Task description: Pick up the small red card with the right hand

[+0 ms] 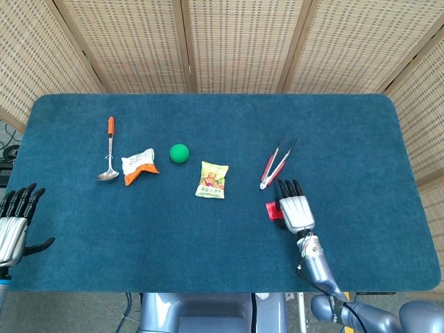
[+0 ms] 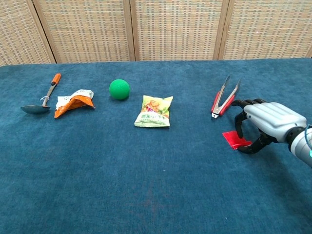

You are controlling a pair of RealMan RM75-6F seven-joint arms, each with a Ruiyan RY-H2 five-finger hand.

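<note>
Woven screens close off the back, and in front of them the blue cloth table (image 1: 208, 229) carries everything I have to work with. My right hand (image 2: 265, 124) is arched over the small red card (image 2: 233, 139), palm down, fingers curled toward the cloth around the card's right part. The card lies flat just beneath and to the left of my palm, its free end sticking out leftward past my fingers, and from above most of it shows beside the hand (image 1: 295, 208). A dark finger seems to come down on or just behind the card's right edge, with the thumb low at the near side; whether either is actually touching it I cannot tell, and I would not call it gripped yet. The red tongs (image 2: 224, 97) lie just beyond my fingertips, apart from the card. My left hand (image 1: 14, 222) hangs at the far left edge, fingers spread, holding nothing, well away, so this pinch is the right's to make.
</note>
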